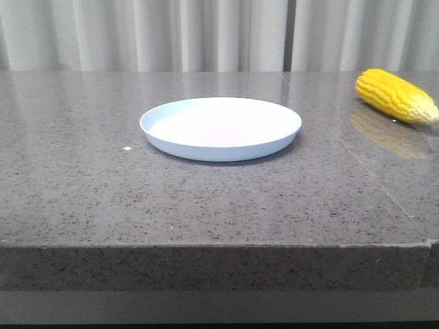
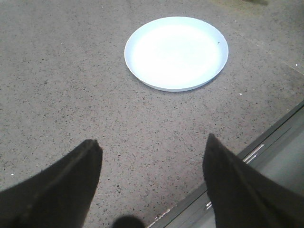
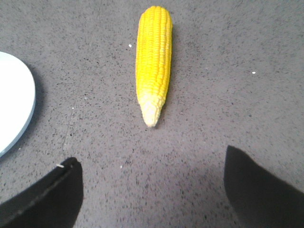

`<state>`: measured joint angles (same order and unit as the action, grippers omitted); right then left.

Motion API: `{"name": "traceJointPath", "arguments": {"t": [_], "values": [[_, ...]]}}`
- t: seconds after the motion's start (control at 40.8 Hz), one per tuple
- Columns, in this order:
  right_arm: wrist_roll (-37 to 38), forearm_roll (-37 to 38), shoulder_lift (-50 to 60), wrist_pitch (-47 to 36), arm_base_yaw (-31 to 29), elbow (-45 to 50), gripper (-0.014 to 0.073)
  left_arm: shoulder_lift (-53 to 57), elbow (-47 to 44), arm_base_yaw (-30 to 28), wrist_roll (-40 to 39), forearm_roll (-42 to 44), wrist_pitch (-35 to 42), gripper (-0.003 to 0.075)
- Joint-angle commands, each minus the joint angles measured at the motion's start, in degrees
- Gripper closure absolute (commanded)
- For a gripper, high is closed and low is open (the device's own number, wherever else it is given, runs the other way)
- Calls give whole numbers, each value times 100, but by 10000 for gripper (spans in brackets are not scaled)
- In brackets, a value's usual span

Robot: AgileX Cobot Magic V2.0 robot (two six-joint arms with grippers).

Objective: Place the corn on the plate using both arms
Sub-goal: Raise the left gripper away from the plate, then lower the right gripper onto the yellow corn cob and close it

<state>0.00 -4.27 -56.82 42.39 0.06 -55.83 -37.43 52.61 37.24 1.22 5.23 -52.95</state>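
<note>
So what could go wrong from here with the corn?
The corn is a round cob lying loose on smooth stone, so a pinch by the open right gripper may roll it. In the front view it lies near the table's right side, well away from the plate, so a dropped carry could lose it.

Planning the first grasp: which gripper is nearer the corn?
Right. The right gripper hangs open high above the table, facing the corn; the left gripper faces the plate, corn out of its view.
</note>
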Motion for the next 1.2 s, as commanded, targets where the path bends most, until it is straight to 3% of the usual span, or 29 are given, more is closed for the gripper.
{"name": "traceJointPath", "arguments": {"t": [0.0, 0.539, 1.005, 1.078, 1.176], "values": [[-57, 57, -514, -81, -3, -757, -34, -21, 144, 45, -58, -20, 439, 270], [-173, 101, -3340, 49, -3, -3115, -34, -21, 144, 45, -58, -20, 439, 283], [-206, 101, -4719, -444, -3, -3318, -31, -21, 144, 45, -58, -20, 439, 283], [-206, 101, -4777, -350, -3, -3318, 27, -21, 144, 45, -58, -20, 439, 283], [-206, 95, -4782, -231, -3, -3318, 258, -21, 144, 45, -58, -20, 439, 283]]}}
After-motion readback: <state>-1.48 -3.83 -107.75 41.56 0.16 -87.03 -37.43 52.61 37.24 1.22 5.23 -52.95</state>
